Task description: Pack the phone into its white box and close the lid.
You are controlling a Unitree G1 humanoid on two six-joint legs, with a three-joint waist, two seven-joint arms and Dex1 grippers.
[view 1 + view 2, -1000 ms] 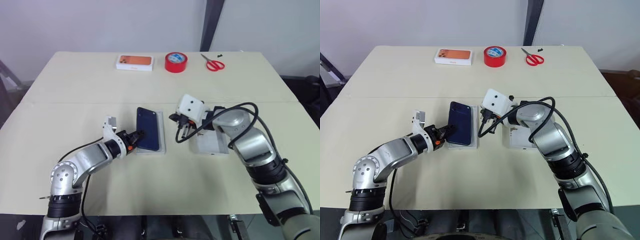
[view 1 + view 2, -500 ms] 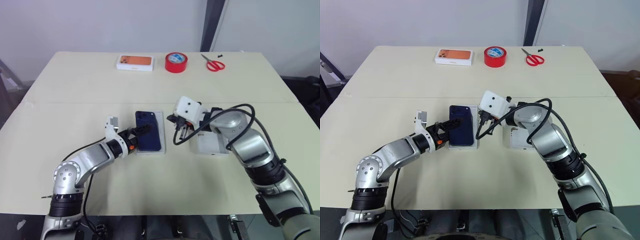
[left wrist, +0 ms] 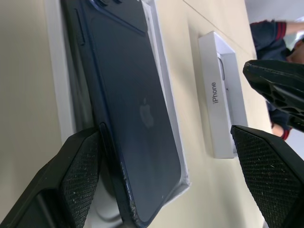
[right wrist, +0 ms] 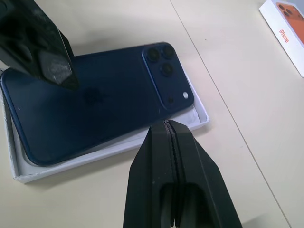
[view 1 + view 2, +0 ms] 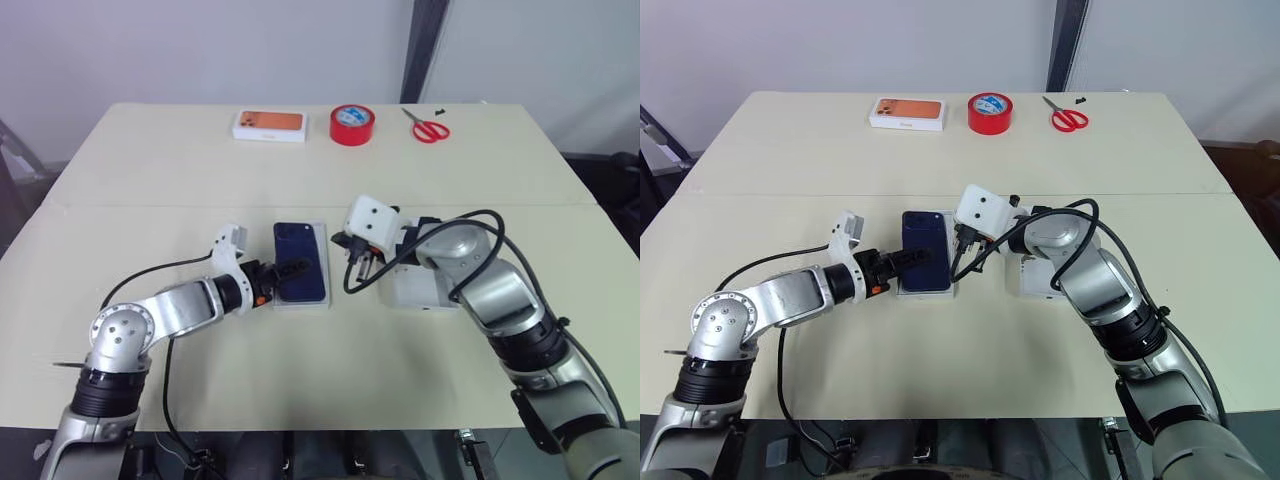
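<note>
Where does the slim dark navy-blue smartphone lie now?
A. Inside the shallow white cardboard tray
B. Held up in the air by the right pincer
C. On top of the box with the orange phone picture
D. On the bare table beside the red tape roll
A: the slim dark navy-blue smartphone lies back-up in the shallow white cardboard tray, whose white rim shows around it.

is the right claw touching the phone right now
Apart. In the right wrist view the shut right claw hangs beside the white box, with only the box's rim showing between its tips and the phone.

Lab/test rm: bare beige table (image 5: 150,170), plain grey wall (image 5: 200,50).
</note>
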